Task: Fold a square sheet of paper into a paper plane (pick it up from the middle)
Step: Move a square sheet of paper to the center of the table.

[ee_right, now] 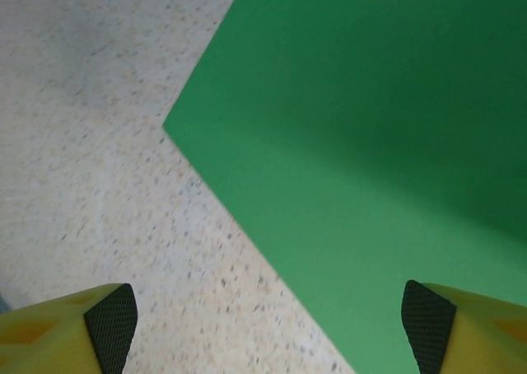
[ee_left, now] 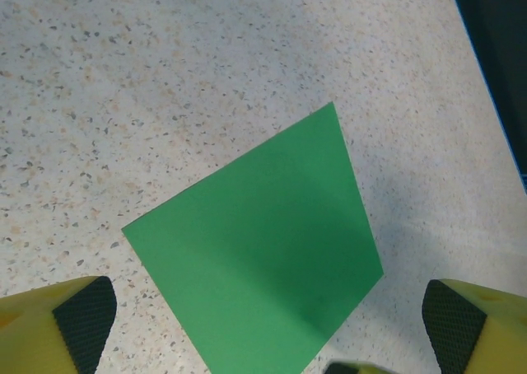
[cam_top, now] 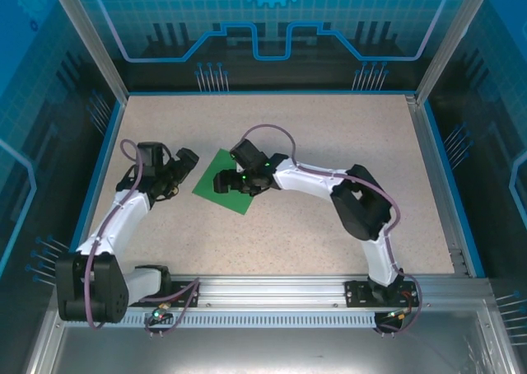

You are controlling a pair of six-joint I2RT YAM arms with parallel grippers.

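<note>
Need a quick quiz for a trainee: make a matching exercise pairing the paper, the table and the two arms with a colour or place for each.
Things:
1. paper
2. table
3. left arm
4. right arm

Descriptions:
A. speckled beige
B. reaches over the paper
C. bright green, lying on the table
D. ends just left of the paper in the top view

Pairs: 1-C, 2-A, 3-D, 4-B

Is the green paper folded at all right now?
No, the square sheet of paper lies flat with no crease on the speckled table in the left wrist view.
</note>
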